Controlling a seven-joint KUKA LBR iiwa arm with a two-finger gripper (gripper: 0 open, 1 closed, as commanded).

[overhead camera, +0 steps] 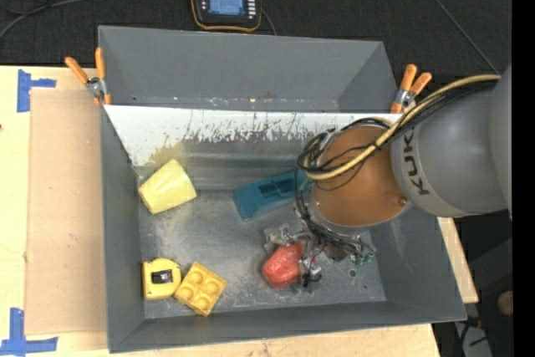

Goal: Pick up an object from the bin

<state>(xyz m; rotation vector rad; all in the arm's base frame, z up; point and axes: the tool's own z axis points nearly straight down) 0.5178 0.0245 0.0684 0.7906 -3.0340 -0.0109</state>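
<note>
Left of the teal tool-like piece (266, 195) lies a yellow cup (167, 186); below and well left of that piece, a yellow tape measure (160, 277) touches a yellow studded block (200, 288); just below the teal piece sits a red rounded lump (281, 267), with the gripper (308, 263) at its right flank (open or closed, I cannot tell); the lump looks light, smooth, perhaps soft, so a hold across its broad middle seems safest.
</note>
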